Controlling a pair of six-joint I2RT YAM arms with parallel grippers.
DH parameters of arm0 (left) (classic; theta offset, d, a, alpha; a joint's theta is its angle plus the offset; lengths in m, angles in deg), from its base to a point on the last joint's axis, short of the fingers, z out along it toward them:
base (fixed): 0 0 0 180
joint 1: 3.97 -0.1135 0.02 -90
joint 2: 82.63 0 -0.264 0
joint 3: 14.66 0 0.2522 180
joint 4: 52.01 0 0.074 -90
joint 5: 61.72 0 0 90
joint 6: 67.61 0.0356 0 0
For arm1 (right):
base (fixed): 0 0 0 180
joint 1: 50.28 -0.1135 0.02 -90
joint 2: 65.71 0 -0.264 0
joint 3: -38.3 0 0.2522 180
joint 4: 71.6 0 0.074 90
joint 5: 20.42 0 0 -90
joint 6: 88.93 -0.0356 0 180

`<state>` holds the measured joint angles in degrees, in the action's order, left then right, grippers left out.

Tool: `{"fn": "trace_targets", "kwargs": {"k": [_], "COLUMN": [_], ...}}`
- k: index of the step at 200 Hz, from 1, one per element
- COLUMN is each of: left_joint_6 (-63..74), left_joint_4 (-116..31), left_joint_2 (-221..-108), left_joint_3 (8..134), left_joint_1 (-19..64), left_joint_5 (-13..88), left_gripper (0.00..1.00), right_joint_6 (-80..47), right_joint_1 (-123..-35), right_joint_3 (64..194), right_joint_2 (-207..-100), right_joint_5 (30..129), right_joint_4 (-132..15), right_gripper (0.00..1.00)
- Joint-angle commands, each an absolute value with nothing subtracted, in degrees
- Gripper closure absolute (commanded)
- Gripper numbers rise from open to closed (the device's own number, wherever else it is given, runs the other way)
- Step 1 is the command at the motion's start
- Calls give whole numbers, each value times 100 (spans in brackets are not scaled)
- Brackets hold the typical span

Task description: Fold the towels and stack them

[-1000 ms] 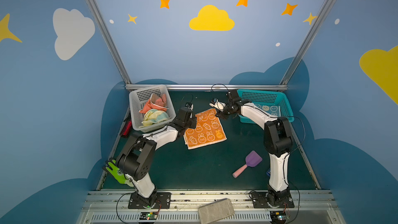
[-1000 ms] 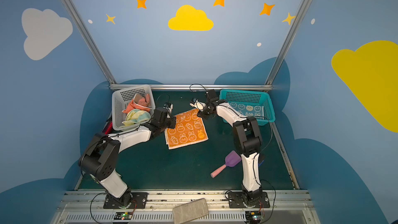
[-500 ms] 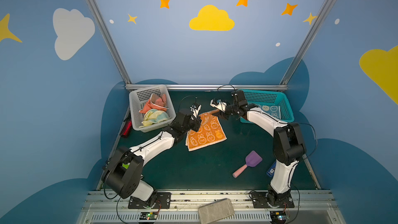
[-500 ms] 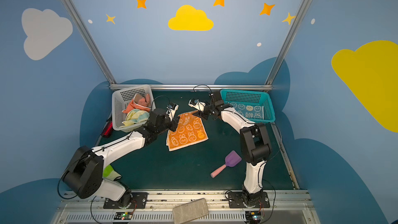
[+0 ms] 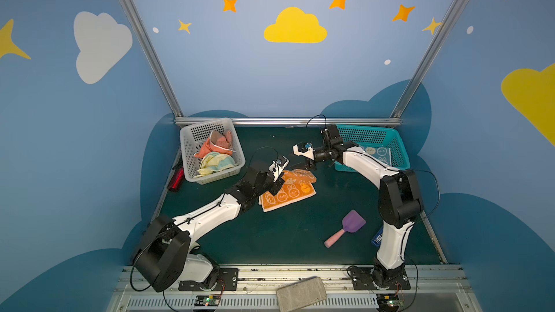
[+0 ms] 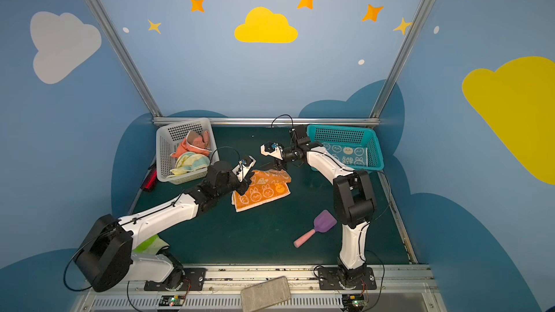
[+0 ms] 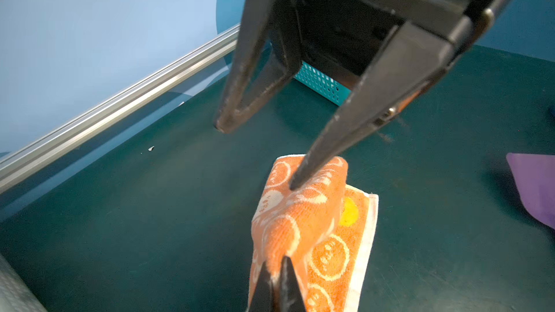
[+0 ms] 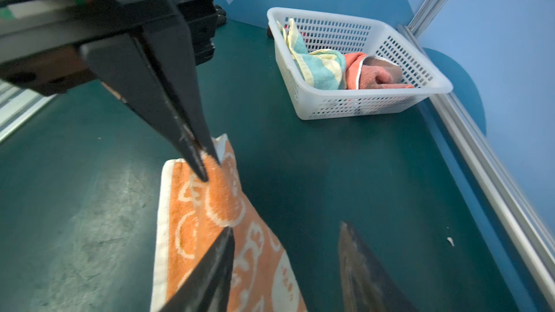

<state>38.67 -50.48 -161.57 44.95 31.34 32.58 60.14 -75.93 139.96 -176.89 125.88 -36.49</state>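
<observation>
The left gripper (image 7: 274,280) is pressed tight on 1 corner of the orange towel (image 7: 300,223), and that corner is lifted off the green table (image 7: 120,220). The right gripper (image 8: 285,226) has its 2 fingers spread wide with nothing between them, and it hangs just over the other end of the same lifted edge. In both top views the 2 grippers come close together a little below the middle of the frame, with the left gripper (image 5: 274,187) at the left side of the towel and the right gripper (image 5: 306,165) at its upper right. The orange towel (image 5: 292,190) lies near the middle of the table with its top part bunched over the rest, so I think the first fold is being made and is not neat yet. At the upper left sits a white basket (image 5: 187,151) with a pink towel (image 5: 214,144) and a striped towel (image 5: 216,162) in a heap, both not folded. At the upper right a teal basket (image 6: 339,136) holds a blue towel (image 6: 348,154) lying flat, which looks like the start of the stack. Next, I think the left gripper must lay its corner down so the edges match and then let go. The soft cloth may slump or spring open, so it will need a gentle, low move.
</observation>
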Motion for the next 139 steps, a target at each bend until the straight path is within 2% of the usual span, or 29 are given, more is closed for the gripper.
{"fn": "trace_targets", "kwargs": {"k": [1,30,57,94,139], "left_joint_6": [3977,3971,3929,3936,3953], "left_joint_4": [-5155,-5290,-5283,-5247,-5245], "left_joint_2": [-15996,-15931,-15919,-15941,-15904], "left_joint_3": [4581,4450,4428,4437,4419], "left_joint_1": [3141,3141,3145,3144,3140], "left_joint_5": [3071,2996,2927,2927,2846], "left_gripper": [96,96,96,96,96], "right_joint_6": [5934,4900,4387,4656,4649], "right_joint_1": [-7664,-7708,-7625,-7582,-7560], "right_joint_3": [13778,13190,12913,12258,12279], "right_joint_2": [-17289,-16951,-16791,-16740,-16998], "right_joint_5": [12745,11890,11075,10005,9199], "right_joint_4": [-3097,-3713,-3604,-4003,-4176], "right_gripper": [46,45,45,46,46]}}
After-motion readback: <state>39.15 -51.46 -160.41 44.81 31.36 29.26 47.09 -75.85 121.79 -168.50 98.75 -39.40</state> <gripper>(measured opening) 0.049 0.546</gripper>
